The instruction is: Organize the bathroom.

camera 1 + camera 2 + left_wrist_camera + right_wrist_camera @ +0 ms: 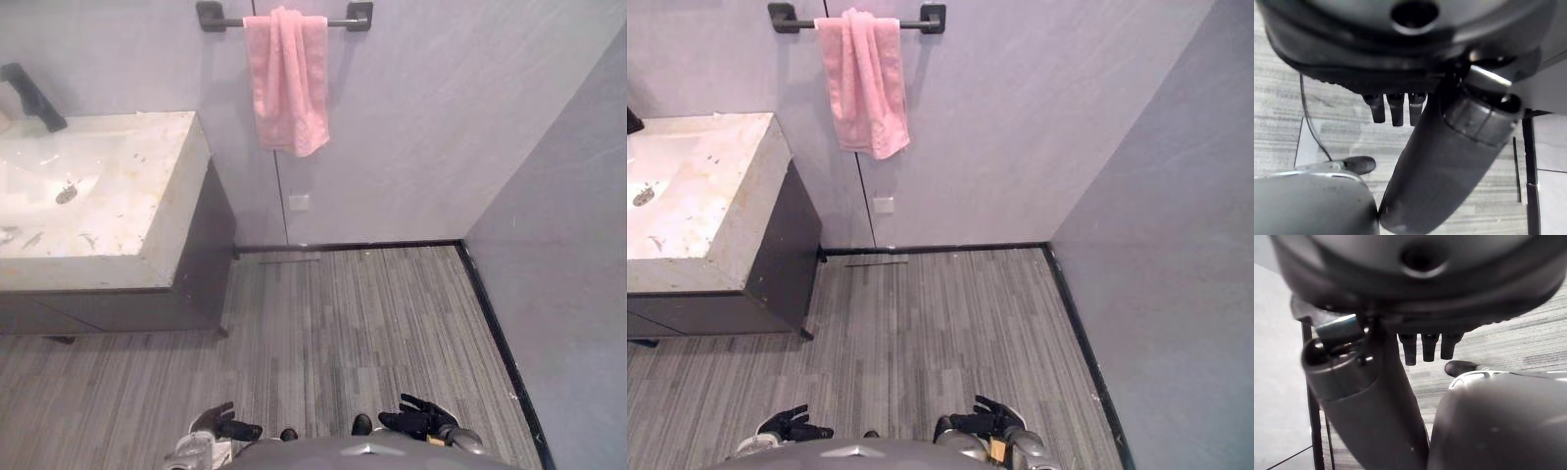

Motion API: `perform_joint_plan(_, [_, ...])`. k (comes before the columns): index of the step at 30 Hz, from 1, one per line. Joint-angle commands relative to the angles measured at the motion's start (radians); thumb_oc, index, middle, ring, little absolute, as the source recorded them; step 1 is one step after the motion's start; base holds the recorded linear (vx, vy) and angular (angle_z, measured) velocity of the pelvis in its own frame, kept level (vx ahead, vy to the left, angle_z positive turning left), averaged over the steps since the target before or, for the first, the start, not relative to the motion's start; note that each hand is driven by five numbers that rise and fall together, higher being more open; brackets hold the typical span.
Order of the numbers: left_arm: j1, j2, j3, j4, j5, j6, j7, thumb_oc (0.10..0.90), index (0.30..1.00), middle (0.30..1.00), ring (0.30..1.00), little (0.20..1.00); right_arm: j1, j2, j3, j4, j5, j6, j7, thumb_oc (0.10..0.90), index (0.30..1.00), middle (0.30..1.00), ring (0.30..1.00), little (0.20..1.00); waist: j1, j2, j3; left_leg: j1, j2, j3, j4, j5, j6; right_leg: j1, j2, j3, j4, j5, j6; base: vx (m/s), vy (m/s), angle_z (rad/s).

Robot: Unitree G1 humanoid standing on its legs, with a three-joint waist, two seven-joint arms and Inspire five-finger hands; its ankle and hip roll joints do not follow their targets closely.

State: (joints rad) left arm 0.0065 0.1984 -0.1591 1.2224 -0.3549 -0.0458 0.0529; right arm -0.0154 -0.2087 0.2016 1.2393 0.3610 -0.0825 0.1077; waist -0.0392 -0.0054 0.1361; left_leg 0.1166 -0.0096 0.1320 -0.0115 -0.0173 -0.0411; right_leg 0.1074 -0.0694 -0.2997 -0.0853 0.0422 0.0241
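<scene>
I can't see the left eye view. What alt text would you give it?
A pink towel hangs over a dark wall bar above a grey striped floor, with a pale sink counter and black tap at left. The robot's left hand and right hand hang low, holding nothing.

Towel (286, 78): pink, on a dark grey bar (345, 20). Walls (421, 117): pale grey. Floor (343, 323): grey, streaked plank pattern, black skirting (495, 328). Sink top (147, 186): off-white, speckled with stains; cabinet (201, 264) dark grey; tap (31, 96) black.
</scene>
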Motion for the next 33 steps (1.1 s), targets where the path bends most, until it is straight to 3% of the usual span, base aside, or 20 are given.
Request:
perform_joint_plan(1, [-0.035,-0.014,-0.019,0.016,-0.020,-0.042,-0.001,0.800,0.900,0.900,0.900,0.900,-0.048,-0.019,0.018,-0.022,0.028,-0.038,0.030,0.800,0.900,0.900,0.900,0.900,0.005,-0.002,0.005,-0.081,0.077,0.090,0.184,-0.085,-0.023,0.028,-0.007,0.005,0.074,-0.119,0.061,0.03,-0.097,0.01])
perform_joint_plan(5, [-0.041,-0.014,-0.005,0.009,-0.068,-0.069,0.002,0.800,0.900,0.900,0.900,0.900,-0.059,-0.026,0.023,-0.037,0.002,-0.036,0.053,0.800,0.900,0.900,0.900,0.900,0.009,-0.013,0.018,-0.161,0.069,0.064,0.357,-0.071,-0.023,0.023,-0.006,0.027,0.085,-0.126,0.037,0.04,-0.096,0.03])
perform_joint_plan(8, [-0.042,-0.003,0.031,-0.026,-0.139,-0.093,-0.008,0.800,0.900,0.900,0.900,0.900,-0.060,-0.033,0.046,-0.086,0.008,-0.038,0.069,0.800,0.900,0.900,0.900,0.900,0.025,-0.025,0.041,-0.308,0.059,0.031,0.606,-0.005,-0.034,0.024,-0.004,0.043,0.099,-0.135,0.014,0.07,-0.155,-0.14])
perform_joint_plan(10, [-0.043,0.006,0.045,-0.054,-0.147,-0.097,-0.009,0.800,0.900,0.900,0.900,0.900,-0.060,-0.041,0.049,-0.106,0.001,-0.032,0.076,0.800,0.900,0.900,0.900,0.900,0.028,-0.018,0.053,-0.353,0.098,0.064,0.634,0.034,-0.036,0.031,0.007,0.039,0.113,-0.152,0.004,0.12,-0.095,-0.19])
perform_joint_plan(13, [-0.039,0.011,0.045,-0.070,-0.124,-0.118,-0.006,0.800,0.900,0.900,0.900,0.900,-0.064,-0.032,0.052,-0.113,0.009,-0.038,0.071,0.800,0.900,0.900,0.900,0.900,0.037,0.010,0.068,-0.335,0.138,0.109,0.450,0.112,-0.050,0.054,0.045,0.048,0.127,-0.175,0.005,0.26,0.005,-0.17])
perform_joint_plan(15, [-0.026,0.006,0.039,-0.079,-0.141,-0.134,0.005,0.800,0.900,0.900,0.900,0.900,-0.059,-0.026,0.062,-0.118,-0.007,-0.046,0.072,0.800,0.900,0.900,0.900,0.900,0.042,0.047,0.071,-0.318,0.167,0.156,0.227,0.200,-0.079,0.082,0.084,0.052,0.125,-0.191,0.011,0.36,0.092,0.06])
perform_joint_plan(18, [-0.008,0.008,0.037,-0.080,-0.170,-0.160,-0.004,0.800,0.900,0.900,0.900,0.900,-0.019,-0.032,0.066,-0.127,-0.014,-0.088,0.083,0.800,0.900,0.900,0.900,0.900,0.051,0.071,0.078,-0.331,0.218,0.229,0.007,0.301,-0.124,0.153,0.094,0.036,0.109,-0.214,0.028,0.44,0.104,0.13])
perform_joint_plan(20, [0.002,0.010,0.040,-0.083,-0.174,-0.166,-0.009,0.800,0.900,0.900,0.900,0.900,-0.007,-0.035,0.068,-0.135,-0.011,-0.095,0.087,0.800,0.900,0.900,0.900,0.900,0.047,0.071,0.084,-0.331,0.224,0.247,-0.010,0.318,-0.132,0.168,0.089,0.025,0.122,-0.233,0.031,0.33,0.042,-0.01])
perform_joint_plan(22, [0.016,0.017,0.045,-0.088,-0.159,-0.190,-0.011,0.800,0.900,0.900,0.900,0.900,0.011,-0.036,0.069,-0.144,-0.003,-0.103,0.087,0.800,0.900,0.900,0.900,0.900,0.038,0.075,0.089,-0.332,0.230,0.265,0.029,0.326,-0.151,0.177,0.086,0.015,0.158,-0.272,0.025,0.41,0.026,-0.04])
perform_joint_plan(23, [0.018,0.017,0.048,-0.090,-0.156,-0.191,-0.009,0.800,0.900,0.900,0.900,0.900,0.011,-0.036,0.071,-0.144,-0.004,-0.104,0.087,0.800,0.900,0.900,0.900,0.900,0.041,0.082,0.091,-0.335,0.241,0.279,0.034,0.331,-0.137,0.171,0.093,0.013,0.163,-0.265,0.021,0.56,0.080,0.01])
perform_joint_plan(25, [0.032,0.027,0.068,-0.114,-0.157,-0.200,-0.004,0.800,0.900,0.900,0.900,0.900,0.008,-0.032,0.076,-0.143,-0.013,-0.096,0.084,0.800,0.900,0.900,0.900,0.900,0.054,0.097,0.087,-0.334,0.222,0.234,0.071,0.321,-0.121,0.170,0.103,0.054,0.242,-0.316,0.012,0.50,0.098,-0.15])
perform_joint_plan(27, [0.034,0.045,0.091,-0.150,-0.146,-0.182,-0.004,0.800,0.900,0.900,0.900,0.900,0.008,-0.029,0.070,-0.134,-0.026,-0.097,0.086,0.800,0.900,0.900,0.900,0.900,0.073,0.088,0.065,-0.329,0.175,0.193,0.074,0.239,-0.075,0.201,0.087,0.094,0.305,-0.364,0.035,0.47,0.113,-0.40])
perform_joint_plan(28, [0.036,0.051,0.097,-0.157,-0.143,-0.177,-0.011,0.800,0.900,0.900,0.900,0.900,0.008,-0.029,0.067,-0.135,-0.024,-0.097,0.086,0.800,0.900,0.900,0.900,0.900,0.078,0.083,0.057,-0.326,0.162,0.192,0.070,0.214,-0.062,0.207,0.073,0.092,0.337,-0.353,0.049,0.43,0.127,-0.36])
perform_joint_plan(29, [0.037,0.064,0.109,-0.184,-0.143,-0.161,-0.021,0.800,0.900,0.900,0.900,0.900,0.009,-0.028,0.058,-0.146,-0.005,-0.105,0.083,0.800,0.900,0.900,0.900,0.900,0.089,0.071,0.039,-0.305,0.131,0.186,0.052,0.171,-0.033,0.202,0.029,0.082,0.416,-0.301,0.094,0.30,0.113,-0.22])
perform_joint_plan(30, [0.037,0.070,0.114,-0.198,-0.148,-0.155,-0.028,0.800,0.900,0.900,0.900,0.900,0.010,-0.027,0.051,-0.159,0.013,-0.109,0.079,0.800,0.900,0.900,0.900,0.900,0.090,0.070,0.033,-0.286,0.118,0.182,0.038,0.155,-0.020,0.184,0.012,0.084,0.475,-0.274,0.117,0.42,0.173,-0.26])
perform_joint_plan(31, [0.037,0.088,0.114,-0.223,-0.150,-0.153,-0.032,0.800,0.900,0.900,0.900,0.900,0.012,-0.031,0.036,-0.201,0.019,-0.102,0.058,0.800,0.900,0.900,0.900,0.900,0.076,0.080,0.029,-0.237,0.100,0.162,0.004,0.128,-0.002,0.097,-0.002,0.117,0.632,-0.226,0.155,0.42,0.169,-0.15])
perform_joint_plan(32, [0.028,0.101,0.107,-0.246,-0.147,-0.161,-0.027,0.800,0.900,0.900,0.900,0.900,0.009,-0.041,0.037,-0.241,0.010,-0.114,0.023,0.800,0.900,0.900,0.900,0.900,0.064,0.096,0.029,-0.211,0.104,0.137,-0.015,0.110,0.002,0.013,-0.008,0.135,0.685,-0.194,0.168,0.35,0.136,-0.19])
perform_joint_plan(33, [0.025,0.105,0.106,-0.253,-0.148,-0.160,-0.025,0.800,0.900,0.900,0.900,0.900,0.008,-0.043,0.040,-0.250,0.016,-0.116,0.017,0.800,0.900,0.900,0.900,0.900,0.060,0.095,0.031,-0.204,0.100,0.132,-0.020,0.106,0.002,-0.006,-0.016,0.134,0.690,-0.194,0.170,0.33,0.036,0.04])
